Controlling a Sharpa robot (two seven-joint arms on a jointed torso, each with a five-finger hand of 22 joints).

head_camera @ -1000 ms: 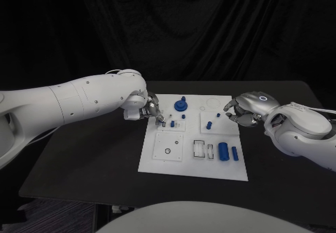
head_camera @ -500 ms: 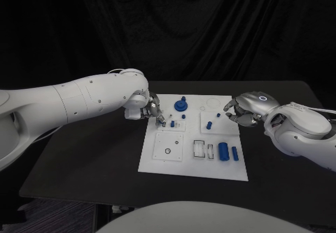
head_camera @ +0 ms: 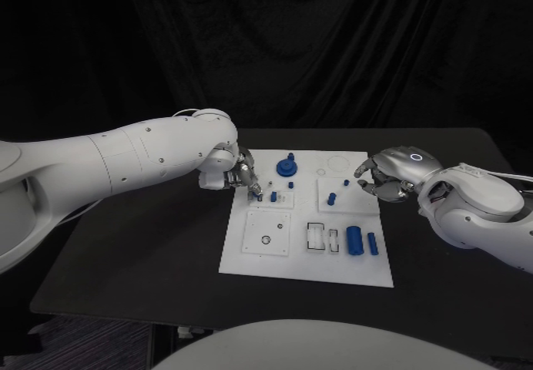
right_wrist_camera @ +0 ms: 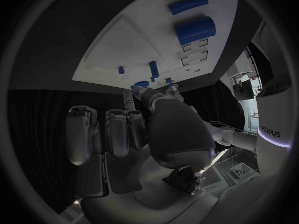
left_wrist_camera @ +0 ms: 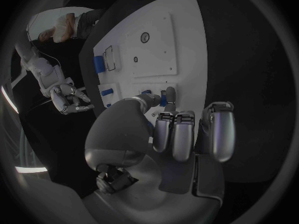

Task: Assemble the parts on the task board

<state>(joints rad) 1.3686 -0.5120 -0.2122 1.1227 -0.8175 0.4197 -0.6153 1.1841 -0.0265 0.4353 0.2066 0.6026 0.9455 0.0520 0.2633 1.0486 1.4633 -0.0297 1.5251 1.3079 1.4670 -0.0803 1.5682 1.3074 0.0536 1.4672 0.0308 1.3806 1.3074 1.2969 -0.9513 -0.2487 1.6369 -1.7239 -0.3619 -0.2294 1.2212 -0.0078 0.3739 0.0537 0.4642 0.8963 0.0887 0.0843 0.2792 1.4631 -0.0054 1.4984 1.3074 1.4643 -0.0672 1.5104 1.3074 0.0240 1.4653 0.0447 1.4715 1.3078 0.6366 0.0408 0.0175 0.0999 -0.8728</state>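
Task board (head_camera: 291,254) lies mid-table. Left hand (head_camera: 236,176) at its 10 o'clock edge pinches a small blue peg (left_wrist_camera: 163,97); we see right hand (head_camera: 385,179) at 2 o'clock w/ fingers curled, nothing held.

Both arms wear smooth white shells, rounded and bulging toward the board (head_camera: 306,223), with small dark screw dots scattered over the left arm (head_camera: 122,166) and a thin pale cable trailing behind it. The right arm (head_camera: 477,212) has a grey seam ring between its segments and a thin cable along its outer side. The left hand (head_camera: 236,174) and right hand (head_camera: 383,177) are silver-grey metal; the right one's domed back carries a small glowing blue ring. Up close, fingers (left_wrist_camera: 181,134) are blocky brushed-metal segments with darker joints, under a rounded palm casing
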